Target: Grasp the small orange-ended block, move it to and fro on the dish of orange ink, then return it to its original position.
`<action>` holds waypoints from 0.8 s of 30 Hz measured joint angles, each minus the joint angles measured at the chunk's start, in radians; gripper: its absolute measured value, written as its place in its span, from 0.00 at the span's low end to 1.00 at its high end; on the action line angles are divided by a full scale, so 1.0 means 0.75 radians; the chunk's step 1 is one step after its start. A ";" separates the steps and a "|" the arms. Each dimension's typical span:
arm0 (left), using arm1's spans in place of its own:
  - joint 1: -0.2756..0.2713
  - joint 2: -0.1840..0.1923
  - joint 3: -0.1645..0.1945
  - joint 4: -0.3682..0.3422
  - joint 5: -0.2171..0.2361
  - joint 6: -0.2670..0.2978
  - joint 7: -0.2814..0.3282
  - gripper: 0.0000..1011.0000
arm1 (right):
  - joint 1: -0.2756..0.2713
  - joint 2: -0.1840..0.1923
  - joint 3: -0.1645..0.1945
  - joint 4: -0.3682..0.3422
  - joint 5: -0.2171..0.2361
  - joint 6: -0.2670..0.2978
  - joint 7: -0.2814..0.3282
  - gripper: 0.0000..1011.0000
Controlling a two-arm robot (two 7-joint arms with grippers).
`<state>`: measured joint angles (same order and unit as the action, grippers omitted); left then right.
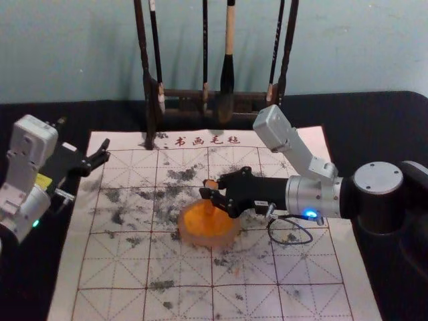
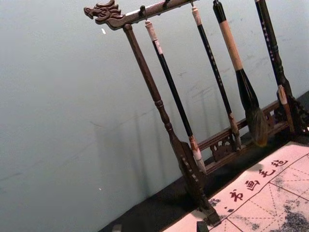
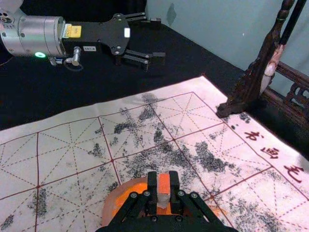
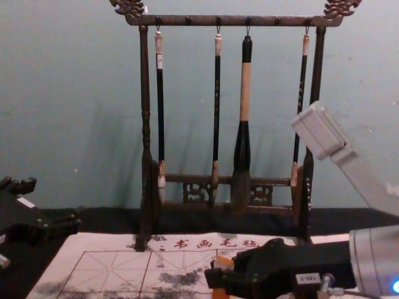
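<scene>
Block (image 3: pixel 164 186) (orange, pale-sided) sits clamped in right hand (image 1: pixel 212 188) over dish (image 1: pixel 200 239), left hand (image 1: pixel 85 136) gaping by mat (image 1: pixel 110 274).

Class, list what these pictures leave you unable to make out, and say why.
- Chest view: lower end of the block, cut off by the bottom edge.
- Right wrist view: part of the dish, behind the right gripper.
- Head view: top of the brush rack, past the upper edge.

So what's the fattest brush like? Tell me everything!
The fattest brush hangs tip-down by a dark loop from the rack, third from the left. It has a black top, a pale handle like wood and a flared black part below. Its brownish hairs hang in front of the rack's lower rails.
</scene>
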<state>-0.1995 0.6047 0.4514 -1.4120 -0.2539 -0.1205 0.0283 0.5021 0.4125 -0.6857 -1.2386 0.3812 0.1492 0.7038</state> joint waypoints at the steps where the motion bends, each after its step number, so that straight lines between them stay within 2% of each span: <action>1: 0.000 0.000 0.000 0.000 0.000 0.000 0.000 0.99 | 0.000 0.000 -0.001 0.000 0.000 0.000 0.000 0.11; 24: 0.000 0.000 0.000 0.000 0.000 0.000 0.000 0.99 | -0.023 0.032 -0.001 -0.037 -0.003 0.003 -0.008 0.11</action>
<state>-0.1995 0.6047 0.4514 -1.4119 -0.2539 -0.1206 0.0283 0.4852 0.4367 -0.6868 -1.2665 0.3787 0.1515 0.6979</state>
